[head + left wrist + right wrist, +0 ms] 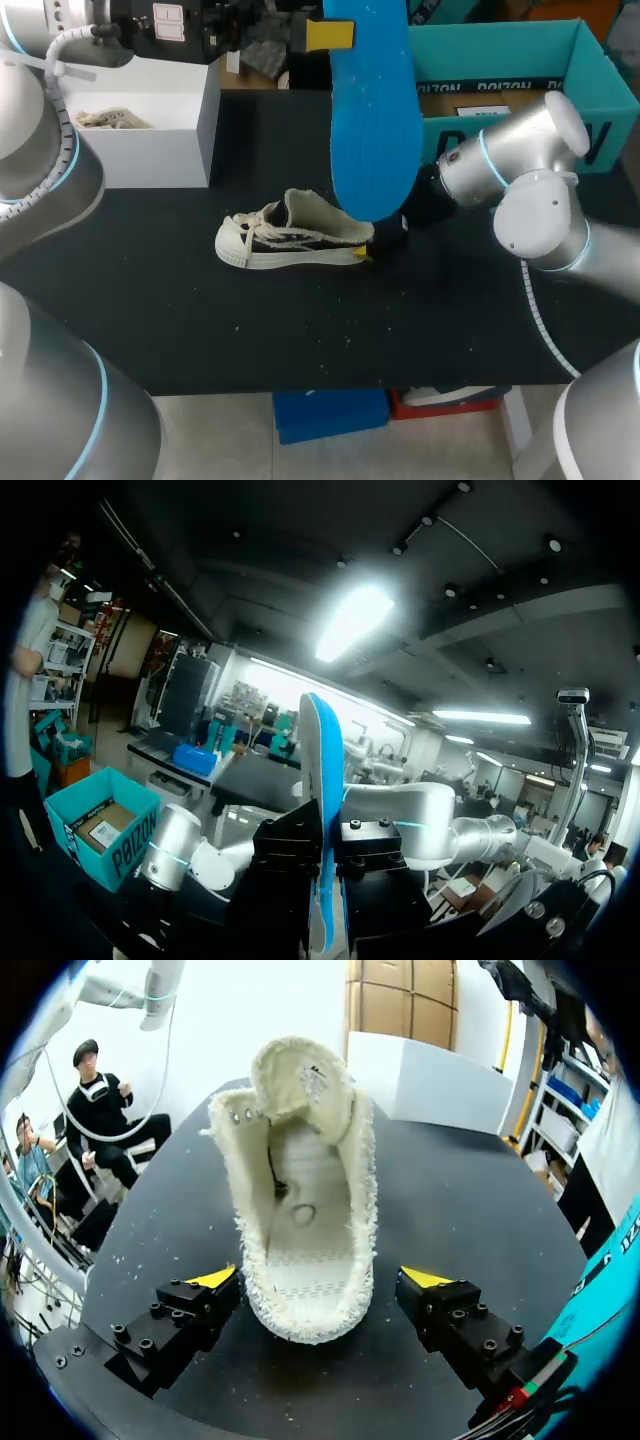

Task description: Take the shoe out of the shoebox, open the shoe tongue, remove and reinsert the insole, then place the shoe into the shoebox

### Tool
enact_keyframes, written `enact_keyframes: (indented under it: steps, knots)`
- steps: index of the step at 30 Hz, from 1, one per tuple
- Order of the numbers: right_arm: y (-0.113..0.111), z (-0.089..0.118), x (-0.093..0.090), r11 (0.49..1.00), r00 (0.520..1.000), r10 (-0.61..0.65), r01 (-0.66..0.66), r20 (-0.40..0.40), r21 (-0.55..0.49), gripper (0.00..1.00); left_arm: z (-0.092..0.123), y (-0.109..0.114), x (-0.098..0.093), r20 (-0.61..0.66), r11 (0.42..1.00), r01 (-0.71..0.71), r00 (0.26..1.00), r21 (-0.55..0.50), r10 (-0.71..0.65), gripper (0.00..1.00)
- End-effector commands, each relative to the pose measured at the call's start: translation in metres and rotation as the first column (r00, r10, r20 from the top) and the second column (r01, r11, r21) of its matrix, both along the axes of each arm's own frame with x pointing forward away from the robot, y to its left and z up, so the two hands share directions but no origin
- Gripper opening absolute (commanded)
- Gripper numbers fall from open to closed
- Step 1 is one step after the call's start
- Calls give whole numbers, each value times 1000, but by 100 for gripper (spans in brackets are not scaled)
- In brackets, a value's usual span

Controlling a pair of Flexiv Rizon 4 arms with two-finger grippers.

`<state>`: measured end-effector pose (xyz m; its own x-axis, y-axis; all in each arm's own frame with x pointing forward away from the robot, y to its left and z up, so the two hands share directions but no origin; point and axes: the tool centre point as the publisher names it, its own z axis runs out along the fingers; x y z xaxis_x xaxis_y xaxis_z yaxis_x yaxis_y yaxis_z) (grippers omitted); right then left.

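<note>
The left gripper [328, 870] was clamped on the insole [372, 120], up high. The right gripper [320, 1280] had fingers [200, 1305] apart round the shoe [290, 240]; it should squeeze first

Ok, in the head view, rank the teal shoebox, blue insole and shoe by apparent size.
1. teal shoebox, largest.
2. blue insole, though it is held up nearer the camera, which inflates it.
3. shoe, smallest as seen.

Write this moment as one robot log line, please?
left gripper: shut on blue insole, raised | right gripper: open, astride shoe heel | shoe: on table
</note>
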<state>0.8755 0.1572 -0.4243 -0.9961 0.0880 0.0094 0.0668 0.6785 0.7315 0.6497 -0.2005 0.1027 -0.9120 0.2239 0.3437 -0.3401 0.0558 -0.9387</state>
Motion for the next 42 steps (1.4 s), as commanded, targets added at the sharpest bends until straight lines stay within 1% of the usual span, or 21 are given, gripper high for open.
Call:
enact_keyframes:
  steps: [1,8,12,17,19,21,23,24,27,31,36,38,42]
  knots:
    - [-3,-5,-4,993,1000,-7,5,14,117,100,-1,-1,0,1,1000,-1,1000,-1,1,0]
    - [-3,-9,-4,988,1000,-9,8,10,152,100,-1,-1,0,1,1000,-1,1000,-1,1,0]
    - [-4,-7,-3,989,1000,-9,7,16,145,100,-1,-1,0,1,1000,-1,1000,-1,1,0]
    - [-9,4,-1,999,999,-12,10,39,52,100,-1,-1,0,1,1000,-1,1000,-1,1,0]
    - [-11,9,0,1000,999,-3,3,41,-15,100,-1,-1,0,1,1000,-1,1000,-1,1,0]
    - [-11,15,1,999,999,0,3,51,-47,100,-1,-1,0,1,1000,-1,1000,-1,1,0]
    - [-11,19,2,989,999,12,-5,42,-147,100,-1,-1,0,1,1000,-1,1000,-1,1,0]
    - [-11,22,3,984,999,18,-9,45,-177,100,-1,-1,0,1,1000,-1,1000,-1,1,0]
    - [-9,30,7,945,999,29,-14,41,-327,100,-1,-1,0,1,1000,-1,1000,-1,1,0]
    - [-1,37,12,890,998,53,-27,43,-455,100,-1,-1,0,1,1000,-1,1000,-1,1,0]
    - [12,41,18,822,996,82,-49,33,-567,100,-1,-1,0,1,1000,-1,1000,-1,1,0]
    - [17,43,20,785,995,93,-56,27,-617,100,-1,-1,0,1,1000,-1,1000,-1,1,0]
    - [26,49,24,736,994,103,-56,30,-675,100,-1,-1,0,1,1000,-1,1000,-1,1,0]
